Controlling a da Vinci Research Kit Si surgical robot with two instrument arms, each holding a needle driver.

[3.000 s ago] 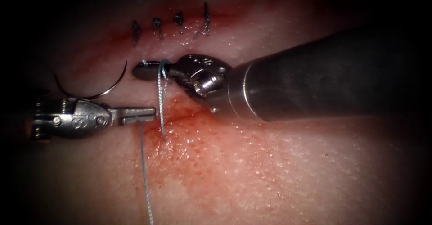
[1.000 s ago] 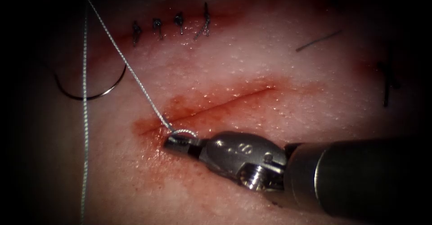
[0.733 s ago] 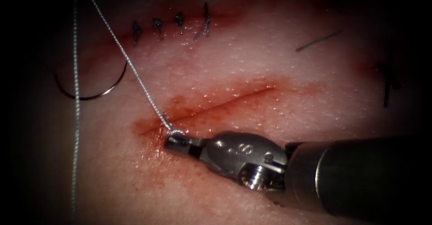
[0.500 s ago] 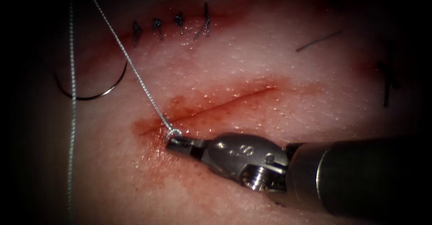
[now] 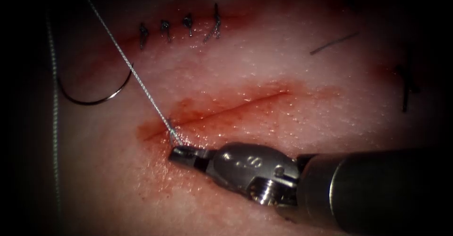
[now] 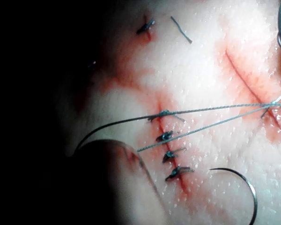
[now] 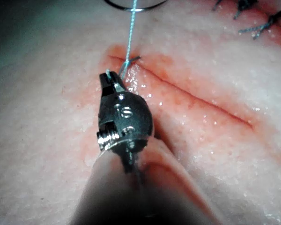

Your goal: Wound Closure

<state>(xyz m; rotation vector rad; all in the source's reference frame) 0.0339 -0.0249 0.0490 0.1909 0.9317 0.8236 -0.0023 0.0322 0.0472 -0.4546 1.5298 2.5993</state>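
While the right arm's claw (image 5: 181, 154) lies low on the tissue (image 5: 264, 66) just below the left end of the open cut (image 5: 222, 111), its two jaws are pressed together on the thread (image 5: 127, 63), pinching it at the very tip. From that pinch the thread runs taut up and to the left, crossing the tissue at a slant; a second strand (image 5: 54, 122) hangs nearly straight down at the far left of the endoscope view. At the left end of the cut a small knot or loop of thread sits where the strand meets the tissue, touching the claw's tip. Well apart from the claw, the curved needle (image 5: 94, 96) lies free on the tissue to the left of the cut, held by neither tool and not driven into the tissue. Above it, a row of four finished stitches (image 5: 179, 28) closes another cut. Red fluid (image 5: 160, 170) stains the tissue around the open cut and under the claw. A short cut end of thread (image 5: 332, 43) rests on the tissue to the upper right, and a dark stitch (image 5: 406, 87) stands at the far right. From the right wrist view, the same claw (image 7: 110, 79) grips the thread beside the cut (image 7: 192, 96).
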